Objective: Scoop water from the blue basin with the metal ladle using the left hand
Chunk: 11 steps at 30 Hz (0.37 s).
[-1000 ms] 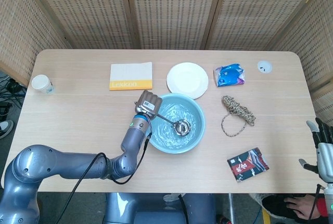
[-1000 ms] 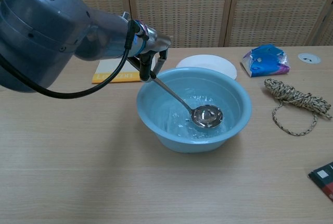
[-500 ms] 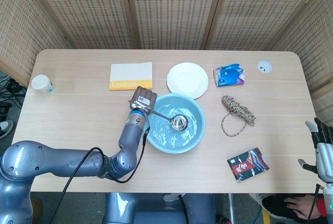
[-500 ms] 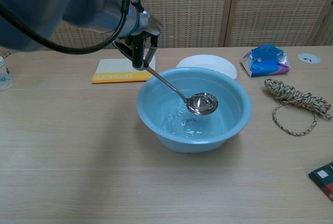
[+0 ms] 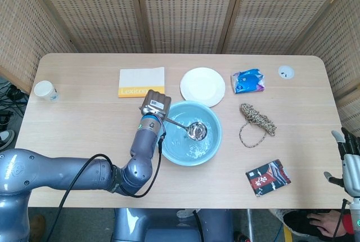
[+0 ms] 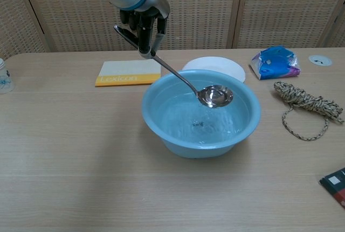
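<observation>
The blue basin [image 6: 161, 121] [image 5: 216, 140] holds water and stands mid-table. My left hand [image 6: 141, 24] [image 5: 154, 105] is raised above the basin's left rim and grips the handle of the metal ladle [image 6: 215, 96] [image 5: 196, 130]. The ladle's bowl hangs above the water surface, roughly level, over the basin's middle. Its handle slopes up to the left into my hand. My right hand [image 5: 350, 160] shows only in the head view, at the far right edge off the table, fingers apart and holding nothing.
Behind the basin lie a white plate [image 5: 202, 86] and a Lexicon book [image 5: 141, 81]. A blue packet [image 6: 274, 62], a coiled rope [image 6: 304, 105], a dark packet [image 5: 268, 177] and a white disc [image 5: 286, 72] are to the right. A paper cup [image 5: 45, 90] stands far left.
My left hand has risen and lifted the ladle's bowl out of the water to above the surface. The right hand has not moved.
</observation>
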Available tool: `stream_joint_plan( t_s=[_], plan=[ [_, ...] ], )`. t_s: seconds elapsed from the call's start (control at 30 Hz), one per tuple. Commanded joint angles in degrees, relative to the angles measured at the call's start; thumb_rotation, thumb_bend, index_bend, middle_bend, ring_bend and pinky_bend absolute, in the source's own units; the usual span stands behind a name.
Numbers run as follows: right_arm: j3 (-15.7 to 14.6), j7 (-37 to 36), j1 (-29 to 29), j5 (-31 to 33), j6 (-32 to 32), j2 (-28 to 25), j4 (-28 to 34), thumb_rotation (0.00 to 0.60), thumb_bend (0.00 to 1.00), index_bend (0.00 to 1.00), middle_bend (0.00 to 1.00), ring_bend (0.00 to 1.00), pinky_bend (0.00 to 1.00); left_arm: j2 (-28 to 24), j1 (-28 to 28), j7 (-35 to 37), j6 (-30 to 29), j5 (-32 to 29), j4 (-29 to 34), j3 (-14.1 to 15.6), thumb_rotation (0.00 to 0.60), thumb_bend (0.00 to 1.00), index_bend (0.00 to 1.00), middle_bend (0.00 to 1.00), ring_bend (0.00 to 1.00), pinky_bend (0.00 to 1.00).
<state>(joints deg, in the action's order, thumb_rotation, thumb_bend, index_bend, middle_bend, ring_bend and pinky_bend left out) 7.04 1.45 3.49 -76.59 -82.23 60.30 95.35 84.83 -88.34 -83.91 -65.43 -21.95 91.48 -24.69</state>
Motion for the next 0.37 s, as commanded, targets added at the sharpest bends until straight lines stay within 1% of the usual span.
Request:
stream_joint_plan(
  t_s=[0.03, 0.23, 0.37],
  plan=[
    [0.0, 0.1, 0.0, -0.1, -0.1, 0.0, 0.1, 0.6, 0.0, 0.0, 0.0, 0.0, 0.0, -1.3, -0.9, -1.4, -1.5, -1.8, 1.1, -1.1, 0.6, 0.7, 0.99, 0.94, 1.0, 1.0],
    [-0.1, 0.4, -0.1, -0.4, -0.4, -0.1, 0.3, 0.6, 0.0, 0.0, 0.0, 0.0, 0.0, -3.2, -1.8, -3.4, -3.4, -5.0, 2.6, -2.8, 0.6, 0.7, 0.99, 0.94, 1.0, 1.0],
    [-0.1, 0.3, -0.1, -0.3, -0.2, -0.1, 0.2, 0.6, 0.0, 0.0, 0.0, 0.0, 0.0, -3.9, -2.0, -4.0, -4.2, -6.0, 3.3, -3.5, 0.6, 0.7, 0.99, 0.94, 1.0, 1.0]
  ],
)
